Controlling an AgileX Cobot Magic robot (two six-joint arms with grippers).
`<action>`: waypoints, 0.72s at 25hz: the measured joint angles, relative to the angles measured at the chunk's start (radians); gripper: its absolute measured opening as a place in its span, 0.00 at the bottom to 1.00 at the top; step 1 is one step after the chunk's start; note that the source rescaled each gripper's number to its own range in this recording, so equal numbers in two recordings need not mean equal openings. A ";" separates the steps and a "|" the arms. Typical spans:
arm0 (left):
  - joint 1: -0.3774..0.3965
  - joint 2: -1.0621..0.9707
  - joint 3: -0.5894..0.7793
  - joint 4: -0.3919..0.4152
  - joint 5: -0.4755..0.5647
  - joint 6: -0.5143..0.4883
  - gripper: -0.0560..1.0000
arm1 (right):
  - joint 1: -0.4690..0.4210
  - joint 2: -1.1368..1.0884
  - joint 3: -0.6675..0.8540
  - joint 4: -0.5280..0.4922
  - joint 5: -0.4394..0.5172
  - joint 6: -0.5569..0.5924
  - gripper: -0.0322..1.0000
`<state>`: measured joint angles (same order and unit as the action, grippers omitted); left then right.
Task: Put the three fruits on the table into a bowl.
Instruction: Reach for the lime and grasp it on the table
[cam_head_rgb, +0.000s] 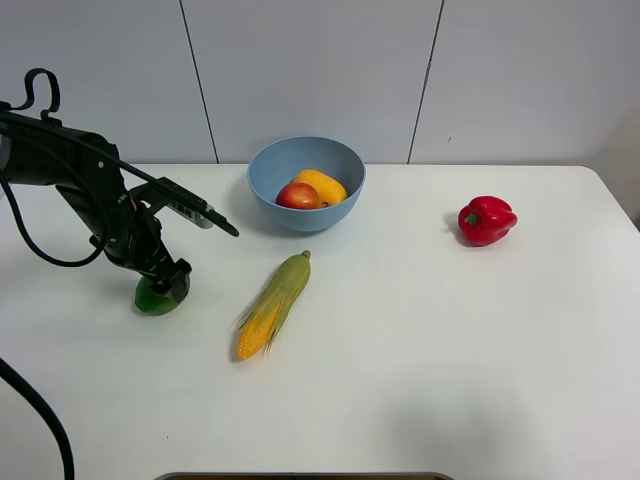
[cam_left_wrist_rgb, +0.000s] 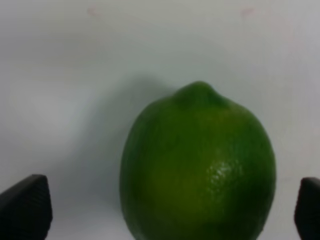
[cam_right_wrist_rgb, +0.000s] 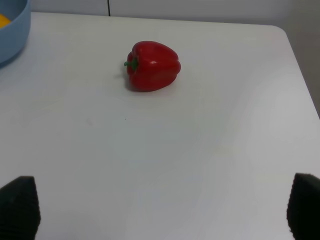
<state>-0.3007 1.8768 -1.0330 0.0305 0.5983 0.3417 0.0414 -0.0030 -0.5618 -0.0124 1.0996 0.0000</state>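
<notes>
The lime (cam_head_rgb: 152, 301) sits on the left of the table (cam_head_rgb: 430, 350), between the wide-open jaws of the left gripper (cam_head_rgb: 162, 274). Its fingers (cam_left_wrist_rgb: 27, 206) stand clear of the fruit on both sides. The apple (cam_head_rgb: 298, 196) and mango (cam_head_rgb: 322, 185) lie touching in the bowl (cam_head_rgb: 268, 190) at the back middle. The corn (cam_head_rgb: 272, 305) lies slantwise just in front of the bowl. The pepper (cam_head_rgb: 487, 220) is well apart on the right. The right gripper (cam_right_wrist_rgb: 160, 212), also spread wide, holds nothing and faces the pepper over bare table.
</notes>
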 joint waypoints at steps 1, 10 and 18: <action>0.000 0.010 0.000 0.000 -0.002 0.000 1.00 | 0.000 0.000 0.000 0.000 0.000 0.000 1.00; 0.000 0.062 0.002 -0.002 -0.041 0.000 1.00 | 0.000 0.000 0.000 0.000 0.000 0.000 1.00; 0.000 0.109 0.014 -0.006 -0.094 0.000 1.00 | 0.000 0.000 0.000 0.000 0.000 0.000 1.00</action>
<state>-0.3007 1.9858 -1.0186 0.0243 0.5040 0.3417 0.0414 -0.0030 -0.5618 -0.0124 1.0996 0.0000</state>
